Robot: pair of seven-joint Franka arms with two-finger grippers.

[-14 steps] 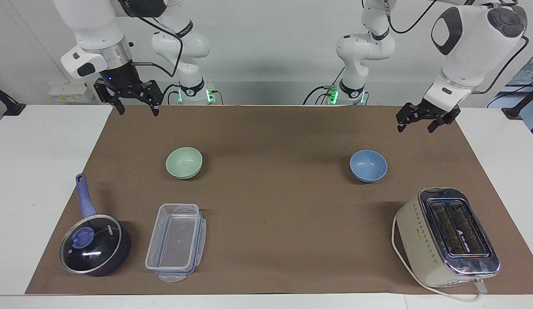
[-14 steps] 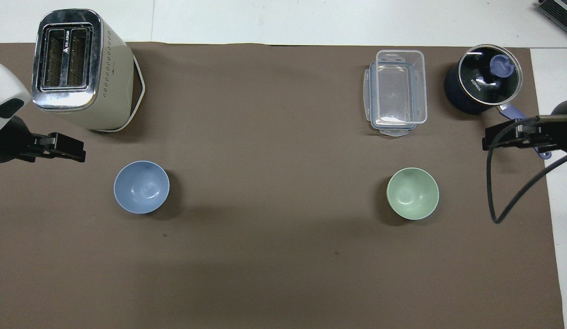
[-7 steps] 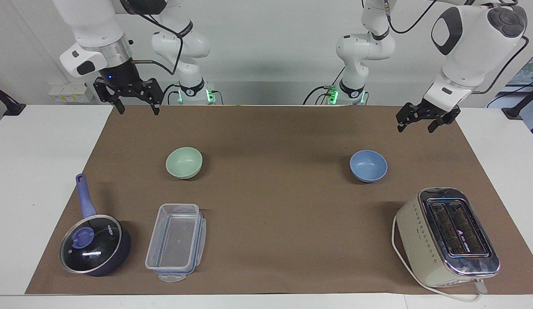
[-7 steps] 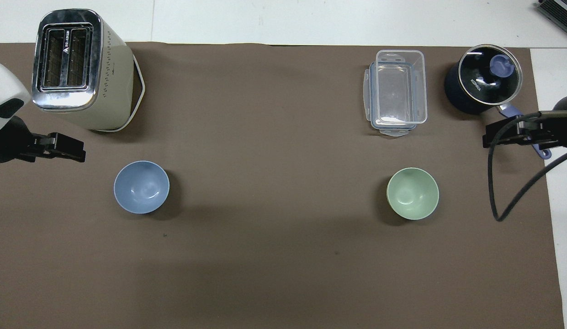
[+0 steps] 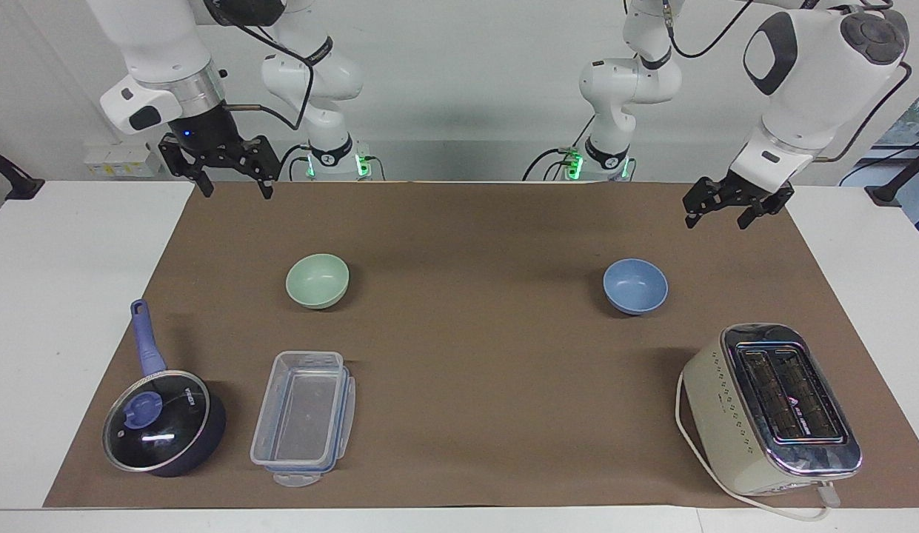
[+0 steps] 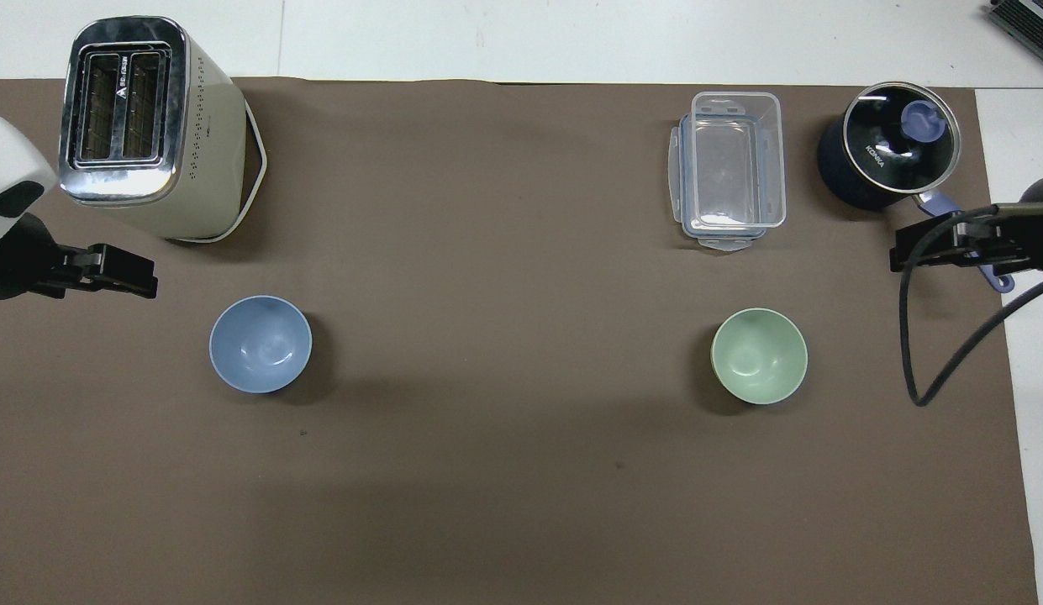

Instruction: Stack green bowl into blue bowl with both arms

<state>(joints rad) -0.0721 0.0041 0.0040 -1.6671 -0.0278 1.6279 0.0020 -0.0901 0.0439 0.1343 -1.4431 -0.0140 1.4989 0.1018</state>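
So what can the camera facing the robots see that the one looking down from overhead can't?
Only the facing view shows much of the arms, with their bases, and both grippers hanging open above the mat: the right gripper and the left gripper. Only the overhead view looks straight down into the toaster slots and the clear container. Both show the green bowl and blue bowl standing apart, and the lidded saucepan.

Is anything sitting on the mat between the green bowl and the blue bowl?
No. The pale mint-green round bowl and light periwinkle-blue round bowl have only bare brown mat between them.
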